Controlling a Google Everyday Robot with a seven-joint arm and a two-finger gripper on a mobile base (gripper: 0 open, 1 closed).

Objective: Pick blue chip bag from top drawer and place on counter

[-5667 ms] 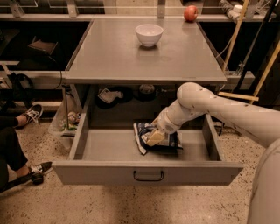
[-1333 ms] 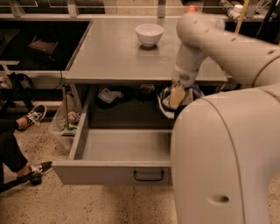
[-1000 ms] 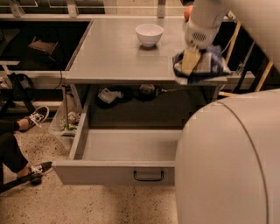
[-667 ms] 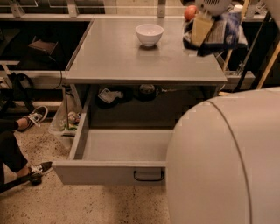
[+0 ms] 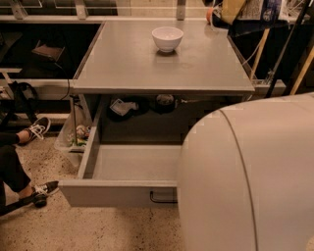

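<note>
My gripper is at the top right edge of the camera view, above the far right corner of the counter. It is shut on the blue chip bag, which hangs in the air there, partly cut off by the frame's top. The top drawer stands pulled out below the counter, and the part of its inside that shows is bare. Its dark handle is half hidden behind my white arm, which fills the lower right.
A white bowl stands at the back middle of the counter. A red apple sits near the gripper. A pale packet lies under the counter. A person's legs and shoes are at the left, next to a plastic bin.
The gripper lifted the blue chip bag out of the drawer, up past the counter's right edge and to the far right corner, near the frame's top. The drawer stayed open.
</note>
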